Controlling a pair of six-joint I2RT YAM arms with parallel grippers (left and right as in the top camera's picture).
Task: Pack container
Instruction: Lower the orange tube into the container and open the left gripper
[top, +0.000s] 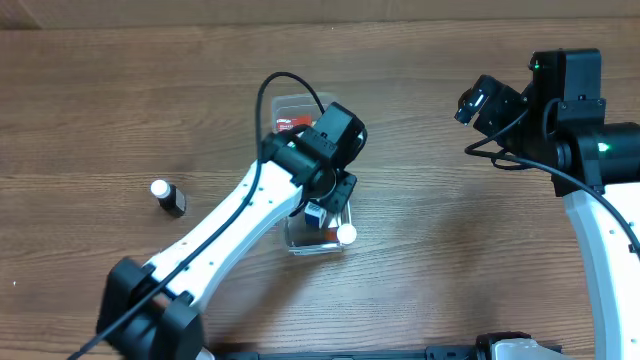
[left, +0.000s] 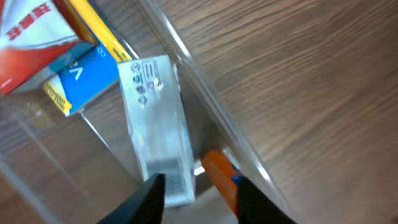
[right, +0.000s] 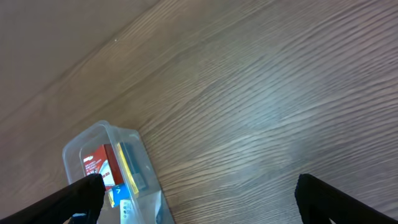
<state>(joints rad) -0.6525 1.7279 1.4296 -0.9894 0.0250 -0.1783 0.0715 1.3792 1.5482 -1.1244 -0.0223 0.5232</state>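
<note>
The clear plastic container (top: 312, 247) lies on the wooden table at centre. It holds a red and white box (top: 293, 123), a blue and yellow box (left: 87, 74), a pale clear-fronted box (left: 155, 118) and an orange item (left: 219, 171). My left gripper (top: 322, 210) is above the container. In the left wrist view its jaws (left: 199, 196) are open, with the pale box's near end and the orange item between them. A white cap (top: 346, 233) shows at the container's near end. My right gripper (top: 470, 102) is wide open (right: 199, 185) and empty, above bare table to the right of the container (right: 93, 142).
A small dark bottle with a white cap (top: 166, 196) stands on the table to the left of the container. The left arm (top: 215, 240) stretches diagonally from the front left. The right arm's base (top: 600, 150) stands at the right edge.
</note>
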